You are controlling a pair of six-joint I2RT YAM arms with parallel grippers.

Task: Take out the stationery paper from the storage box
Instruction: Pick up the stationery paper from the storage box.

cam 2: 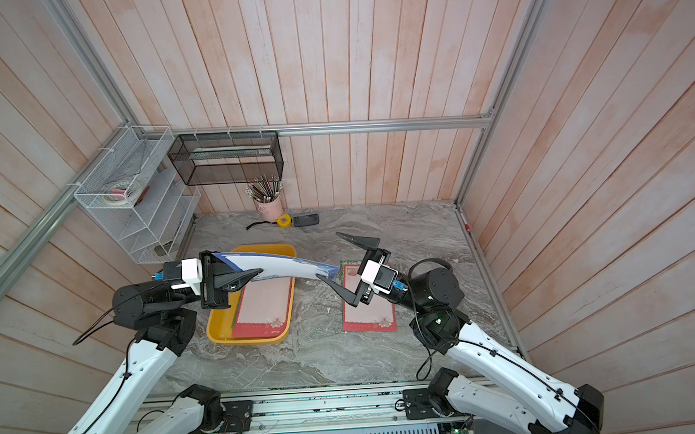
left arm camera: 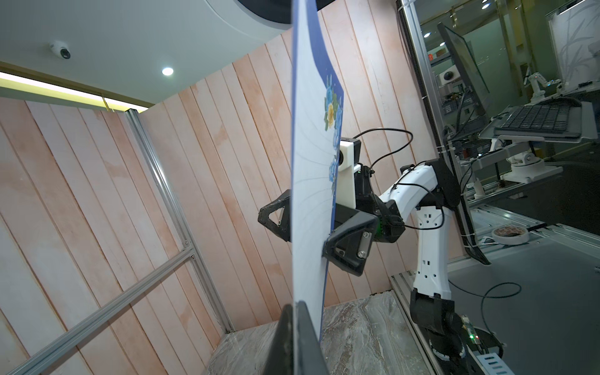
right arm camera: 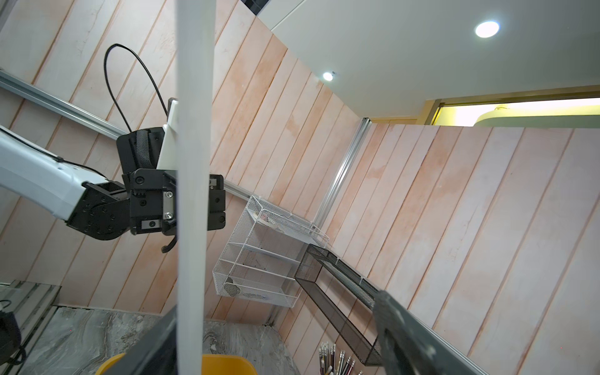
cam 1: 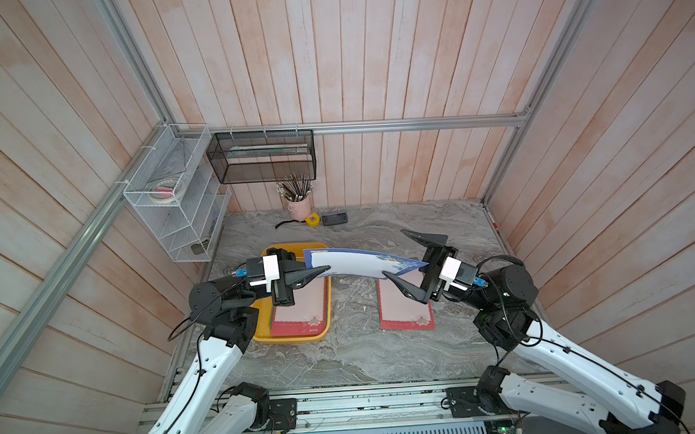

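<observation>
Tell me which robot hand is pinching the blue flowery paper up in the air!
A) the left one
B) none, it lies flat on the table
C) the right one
A: the left gripper is shut on one end of the blue-bordered sheet, while the right gripper stands wide open at its other end.

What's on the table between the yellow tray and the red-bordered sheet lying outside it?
Bare table, seen in both top views; the blue-bordered sheet spans above it.

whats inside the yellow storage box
A red-bordered pink sheet lies topmost in the storage box; its far end is hidden under the left gripper and its blue-bordered sheet.
</observation>
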